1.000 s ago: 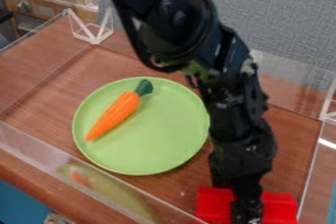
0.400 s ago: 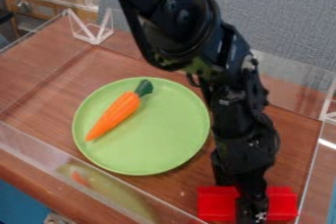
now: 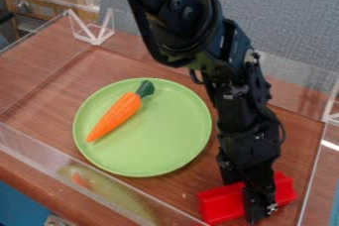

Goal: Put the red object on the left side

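The wooden table (image 3: 66,71) spreads left of the claw (image 3: 257,196), the green plate (image 3: 172,141) with its carrot (image 3: 117,113) just alongside. The claw pinches the red block (image 3: 228,204) beneath it: grasping step. Next, probably lift and carry left.

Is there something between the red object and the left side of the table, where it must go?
Yes. The red object lies at the bottom right, with the hand down on it. To its left sits the green plate with the carrot, filling much of the way, so it must pass over or around the plate.
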`<state>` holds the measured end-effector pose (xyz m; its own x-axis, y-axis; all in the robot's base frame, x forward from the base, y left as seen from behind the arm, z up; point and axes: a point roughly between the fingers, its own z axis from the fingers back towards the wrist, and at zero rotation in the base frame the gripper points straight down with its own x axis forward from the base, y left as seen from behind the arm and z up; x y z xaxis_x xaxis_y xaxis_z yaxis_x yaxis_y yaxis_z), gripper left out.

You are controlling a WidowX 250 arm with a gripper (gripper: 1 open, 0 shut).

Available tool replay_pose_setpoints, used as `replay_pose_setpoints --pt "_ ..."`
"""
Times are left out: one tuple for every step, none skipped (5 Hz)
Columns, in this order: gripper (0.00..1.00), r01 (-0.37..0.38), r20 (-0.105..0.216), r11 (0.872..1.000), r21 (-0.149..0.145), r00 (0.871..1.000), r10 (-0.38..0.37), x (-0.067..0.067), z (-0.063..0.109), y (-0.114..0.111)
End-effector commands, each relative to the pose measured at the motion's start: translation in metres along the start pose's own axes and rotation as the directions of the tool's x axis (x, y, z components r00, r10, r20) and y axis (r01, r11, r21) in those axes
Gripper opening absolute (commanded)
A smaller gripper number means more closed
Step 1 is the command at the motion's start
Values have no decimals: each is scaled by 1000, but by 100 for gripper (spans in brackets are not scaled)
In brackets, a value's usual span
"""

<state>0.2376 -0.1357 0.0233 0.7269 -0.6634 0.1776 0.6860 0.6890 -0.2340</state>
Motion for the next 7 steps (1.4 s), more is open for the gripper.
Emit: replay_pose_setpoints --pt "0 -45 -12 999 30 999 45 -15 19 7" --pt "0 -116 15 989 94 993 115 -30 59 23" --pt "0 -243 55 955 172 970 237 -39 111 49" --pt "0 -336 116 917 216 941 317 -45 155 75" --pt "0 -421 132 875 240 907 401 -57 181 113" --pt "0 -481 123 845 233 877 465 -79 176 153" --pt "0 -505 112 833 227 863 492 -90 165 189"
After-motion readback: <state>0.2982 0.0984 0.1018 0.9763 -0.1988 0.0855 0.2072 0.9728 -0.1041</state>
